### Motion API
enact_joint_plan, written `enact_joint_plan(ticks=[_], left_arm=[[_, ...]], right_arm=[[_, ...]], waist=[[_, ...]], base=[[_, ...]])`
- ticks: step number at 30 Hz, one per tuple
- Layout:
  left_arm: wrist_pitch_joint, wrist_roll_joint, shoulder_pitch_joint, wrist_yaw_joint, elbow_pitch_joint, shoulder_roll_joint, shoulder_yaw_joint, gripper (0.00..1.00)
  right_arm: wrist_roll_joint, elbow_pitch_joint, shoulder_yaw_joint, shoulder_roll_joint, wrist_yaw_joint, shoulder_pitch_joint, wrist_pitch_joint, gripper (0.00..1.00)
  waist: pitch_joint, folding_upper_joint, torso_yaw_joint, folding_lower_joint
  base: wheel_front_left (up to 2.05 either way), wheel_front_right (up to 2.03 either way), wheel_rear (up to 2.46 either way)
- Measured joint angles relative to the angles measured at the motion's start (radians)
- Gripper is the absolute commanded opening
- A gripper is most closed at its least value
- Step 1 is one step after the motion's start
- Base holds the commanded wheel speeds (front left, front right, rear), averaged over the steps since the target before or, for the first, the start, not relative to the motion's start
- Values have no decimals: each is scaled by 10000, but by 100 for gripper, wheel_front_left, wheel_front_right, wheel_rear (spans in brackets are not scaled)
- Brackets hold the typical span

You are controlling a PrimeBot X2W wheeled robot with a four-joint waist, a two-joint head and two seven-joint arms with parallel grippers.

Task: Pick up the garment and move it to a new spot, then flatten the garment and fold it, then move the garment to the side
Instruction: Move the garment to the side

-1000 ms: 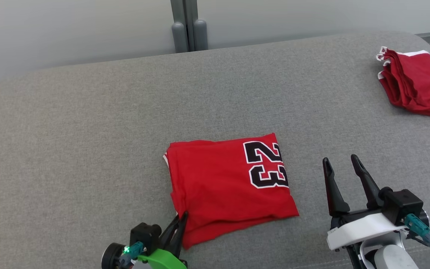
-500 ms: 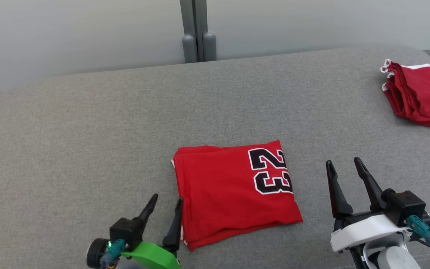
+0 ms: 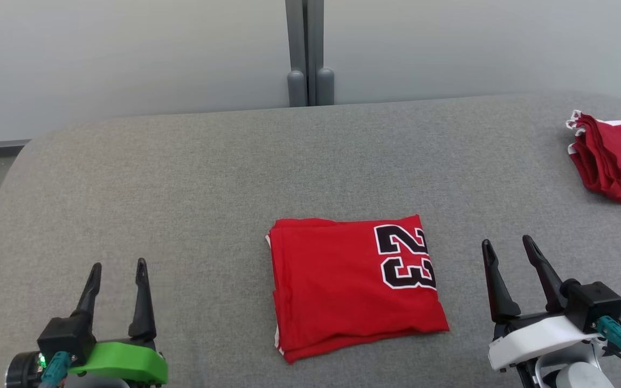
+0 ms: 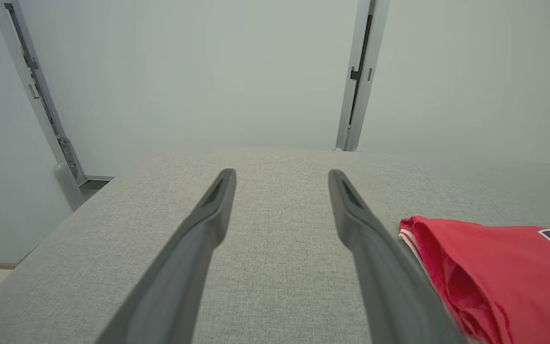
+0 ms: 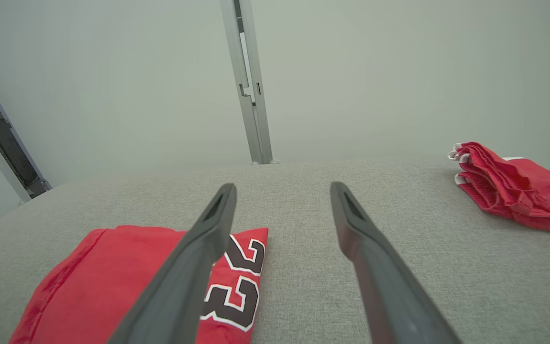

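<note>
Clearly, left fingers (image 3: 142,302) and right fingers (image 3: 496,288) gape — empty, off the garment (image 3: 337,285).

the grey tabletop (image 3: 181,178) is being looked down on by the head view from high above its near edge, with the pale wall (image 3: 127,48) and its grey post (image 3: 305,48) being taken in at the far side. the left pincer (image 3: 118,264) and the right pincer (image 3: 506,240) are being framed at the lower corners. each wrist view is being aimed low and nearly level along its own fingers (image 4: 203,229), close over the cloth surface, towards that same wall. the folded red garment (image 3: 343,285) is being shared by all three views; the second red pile (image 3: 618,161) is being shared by the head and right wrist views.
</note>
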Motion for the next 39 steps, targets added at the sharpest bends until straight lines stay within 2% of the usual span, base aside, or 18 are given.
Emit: enact_joint_plan(ticks=[5,13,25,39], left_arm=[[0,130,363,-58,-240,132,307,100],[278,98,606,-178,-380,215,163,100],[702,-125,793,21,-1024,288,194,100],[869,-221,891,161,-1147,385,182,100]], right_arm=[[-42,138,6,-63,0,131,0,100],[-188,171,-38,-63,0,333,19,100],[-337,-201,-328,119,0,453,472,100],[-447,-355,-543,251,0,558,692,100]], waist=[[-133,0,125,0],[-287,0,251,0],[-373,0,142,0],[-289,0,96,0]], base=[[0,0,0],[0,0,0],[0,0,0],[0,0,0]])
